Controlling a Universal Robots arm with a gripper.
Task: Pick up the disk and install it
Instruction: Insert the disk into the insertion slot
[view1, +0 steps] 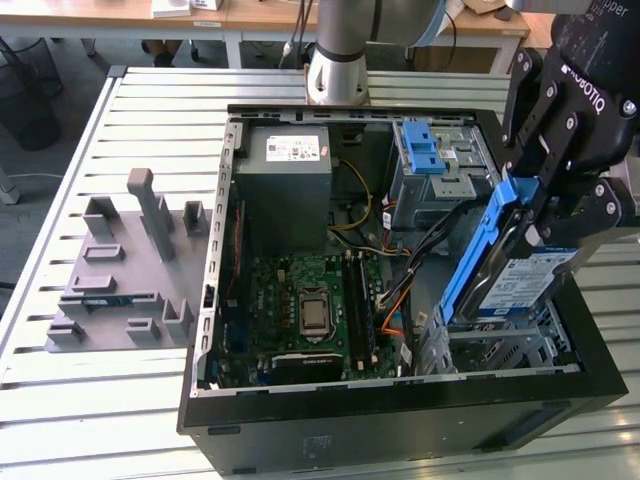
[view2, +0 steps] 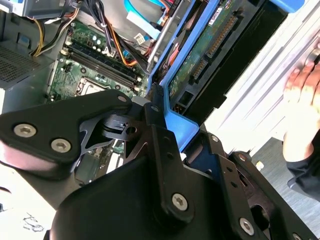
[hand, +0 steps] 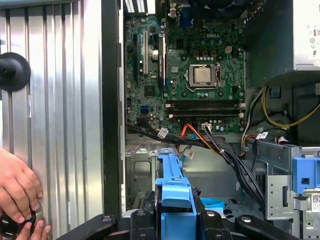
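Observation:
In the exterior view my gripper (view1: 556, 212) is shut on the disk (view1: 525, 280), a silver drive with a white-and-blue label in a blue carrier frame. The disk hangs tilted, its lower end dipping into the metal drive cage (view1: 500, 352) at the near right corner of the open computer case (view1: 400, 400). The second wrist view shows the disk's green underside (view2: 210, 45) and blue frame running out from the gripper (view2: 167, 131). In the first wrist view the blue carrier (hand: 172, 192) sticks out between the fingers (hand: 142, 220), above the cage.
Inside the case are a grey power-supply box (view1: 290, 170), the motherboard (view1: 300, 310), loose cables (view1: 400, 290) and a blue latch piece (view1: 425, 150). A grey fixture plate (view1: 130, 270) lies at the exterior view's left. A person's hand (hand: 17, 187) rests on the slatted table beside the case.

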